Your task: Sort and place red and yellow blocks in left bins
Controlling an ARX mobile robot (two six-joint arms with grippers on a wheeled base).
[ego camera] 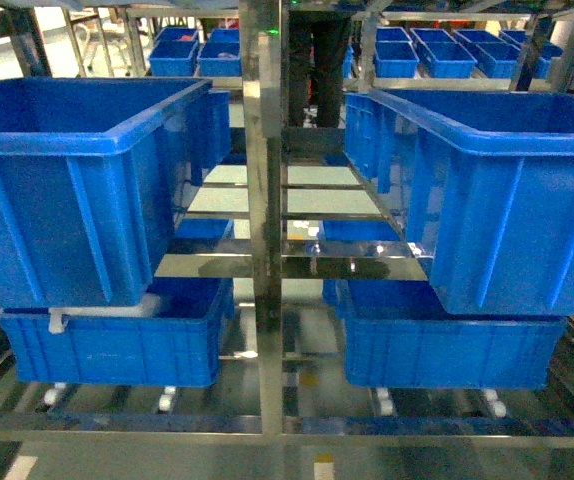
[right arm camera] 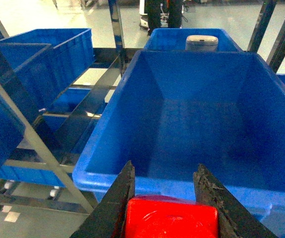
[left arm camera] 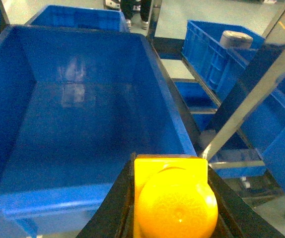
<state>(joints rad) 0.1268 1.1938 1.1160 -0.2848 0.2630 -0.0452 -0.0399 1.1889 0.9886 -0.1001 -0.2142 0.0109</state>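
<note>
In the left wrist view my left gripper (left arm camera: 171, 164) is shut on the yellow block (left arm camera: 175, 198), whose round stud faces the camera. It hangs just before the near rim of the large blue upper left bin (left arm camera: 58, 201), which shows nothing inside. In the right wrist view my right gripper (right arm camera: 165, 168) is shut on the red block (right arm camera: 170, 218), just short of the near rim of the upper right blue bin (right arm camera: 147, 181). Neither gripper nor either block appears in the head view, where the left bin (ego camera: 67, 150) and the right bin (ego camera: 507, 140) flank the rack.
A steel rack post (ego camera: 265, 200) stands between the bins, with lower blue bins (ego camera: 117, 345) (ego camera: 447, 345) beneath. A slanted steel strut (left arm camera: 247, 99) runs right of the left bin. A grey cylinder (right arm camera: 202, 42) sits in a far bin. A person's legs (ego camera: 317, 60) stand behind.
</note>
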